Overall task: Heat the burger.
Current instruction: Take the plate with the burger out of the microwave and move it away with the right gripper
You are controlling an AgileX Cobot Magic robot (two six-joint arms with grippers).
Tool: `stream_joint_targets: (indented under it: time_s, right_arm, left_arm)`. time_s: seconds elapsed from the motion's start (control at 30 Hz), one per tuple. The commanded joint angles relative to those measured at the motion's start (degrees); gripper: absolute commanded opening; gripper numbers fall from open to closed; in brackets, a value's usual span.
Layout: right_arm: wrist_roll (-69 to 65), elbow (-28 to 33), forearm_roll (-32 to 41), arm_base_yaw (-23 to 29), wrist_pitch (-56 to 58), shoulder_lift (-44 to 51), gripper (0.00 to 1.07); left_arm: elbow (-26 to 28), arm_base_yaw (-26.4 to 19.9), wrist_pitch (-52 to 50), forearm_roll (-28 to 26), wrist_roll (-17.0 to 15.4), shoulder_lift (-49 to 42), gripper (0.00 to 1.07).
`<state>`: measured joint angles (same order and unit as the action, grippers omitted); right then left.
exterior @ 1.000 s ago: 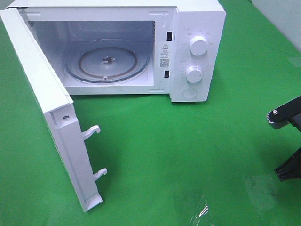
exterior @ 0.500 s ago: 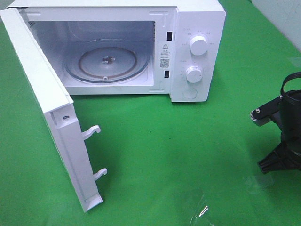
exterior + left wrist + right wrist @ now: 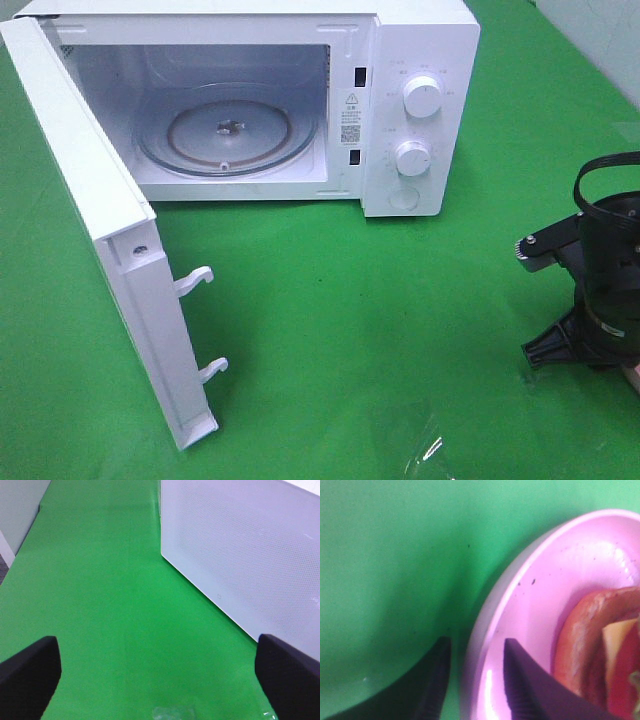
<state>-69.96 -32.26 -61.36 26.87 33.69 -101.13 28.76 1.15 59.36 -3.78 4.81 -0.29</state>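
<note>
The burger point(image 3: 590, 650) lies on a round pink plate point(image 3: 560, 565) in the right wrist view; a brown bun edge, yellow cheese and red tomato show. My right gripper point(image 3: 475, 645) is open and straddles the plate's rim, one finger outside over the green cloth and one inside the plate. In the high view my right arm point(image 3: 600, 290) stands at the right edge, and the burger is hidden behind it. My left gripper point(image 3: 160, 680) is wide open over the green cloth, with nothing between its fingers.
A white microwave point(image 3: 420, 40) stands at the back. Its door point(image 3: 110, 250) is swung open toward the front left, and a bare glass turntable point(image 3: 228, 130) lies inside. The door's outer face point(image 3: 240, 555) stands close beside my left gripper. Green cloth point(image 3: 350, 330) covers the table.
My right arm has moved left, further into the high view from the right edge. The microwave and its door have not moved.
</note>
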Motion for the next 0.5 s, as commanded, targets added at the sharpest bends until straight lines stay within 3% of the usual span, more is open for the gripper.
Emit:
stream_joint_targets:
  time_s: [0.03, 0.2, 0.3, 0.4, 0.43, 0.47, 0.5]
  right_arm:
    - [2.4, -0.2, 3.4, -0.1, 0.5, 1.9, 0.47]
    - [12.7, -0.2, 10.9, -0.1, 0.5, 9.6, 0.55]
    - [24.0, -0.2, 19.9, -0.1, 0.5, 19.1, 0.60]
    - [27.7, -0.2, 22.9, -0.1, 0.5, 21.6, 0.61]
    - [34.5, -0.2, 28.6, -0.1, 0.9, 26.0, 0.66]
    - [34.5, -0.2, 28.6, -0.1, 0.9, 26.0, 0.66]
    - [42.5, -0.2, 35.7, -0.1, 1.7, 30.1, 0.70]
  left_arm:
    - [-0.2, -0.2, 0.1, 0.1, -0.2, -1.1, 1.03]
    - [-0.2, -0.2, 0.1, 0.1, -0.2, -1.1, 1.03]
    - [-0.2, -0.2, 0.1, 0.1, -0.2, -1.1, 1.03]
    - [-0.2, -0.2, 0.1, 0.1, -0.2, -1.1, 1.03]
    - [-0.2, -0.2, 0.1, 0.1, -0.2, -1.1, 1.03]
    - [-0.2, -0.2, 0.1, 0.1, -0.2, -1.1, 1.03]
    - [-0.2, -0.2, 0.1, 0.1, -0.2, -1.1, 1.03]
